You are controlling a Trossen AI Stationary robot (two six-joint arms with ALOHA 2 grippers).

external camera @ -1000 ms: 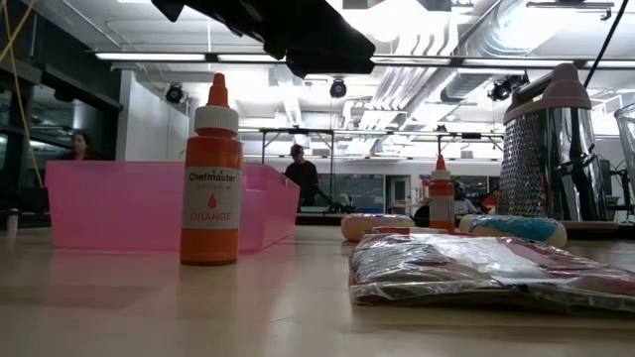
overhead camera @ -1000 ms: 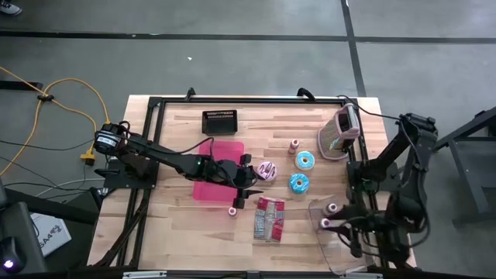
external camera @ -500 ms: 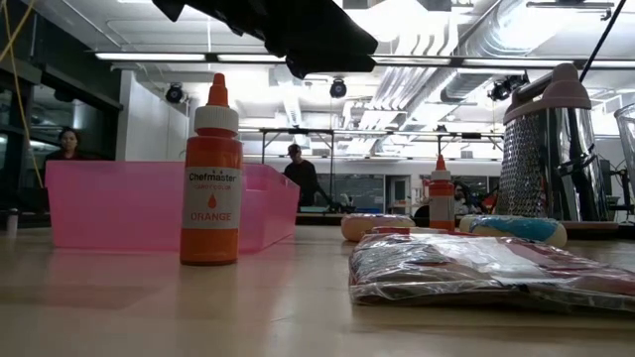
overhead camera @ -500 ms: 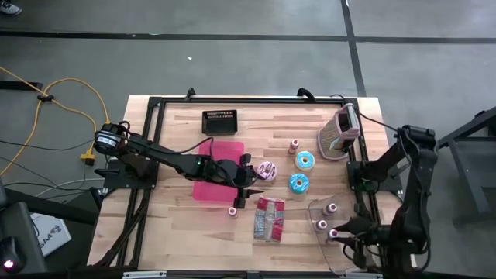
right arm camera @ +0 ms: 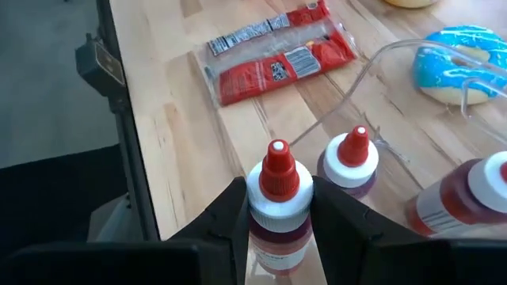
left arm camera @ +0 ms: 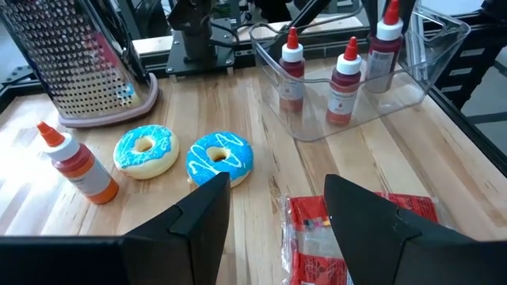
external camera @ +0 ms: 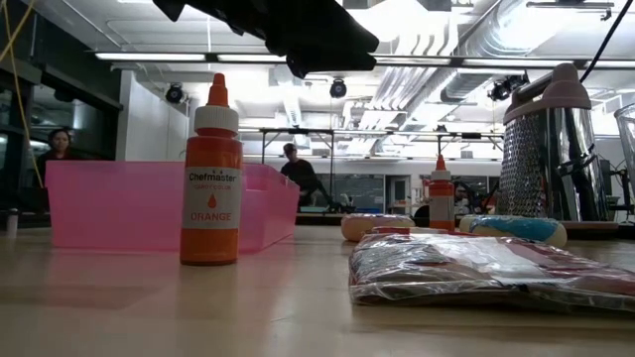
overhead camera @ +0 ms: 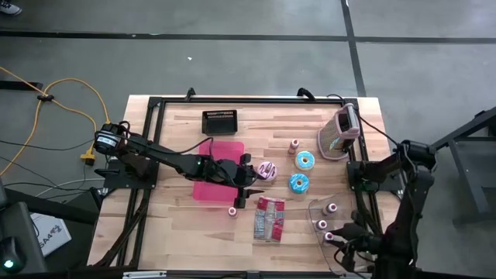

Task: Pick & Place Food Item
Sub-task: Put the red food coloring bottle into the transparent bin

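The right gripper [right arm camera: 273, 210] is being kept pinched on a red-capped bottle [right arm camera: 276, 207], now carried nearer the table's front edge than a second ago, inside the clear tray [overhead camera: 325, 236] beside two other bottles. It is judged that placement is nearly done. The left gripper [left arm camera: 277, 210] is being held spread by the pink tray's right edge.

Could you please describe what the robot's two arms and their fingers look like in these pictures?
Both arms are dark, jointed links. The left arm has a round silver-and-black base joint beside a yellow cable. Its left gripper has broad, flat, matte black fingers. The right gripper has similar black fingers; a thin black cable trails along the right arm.
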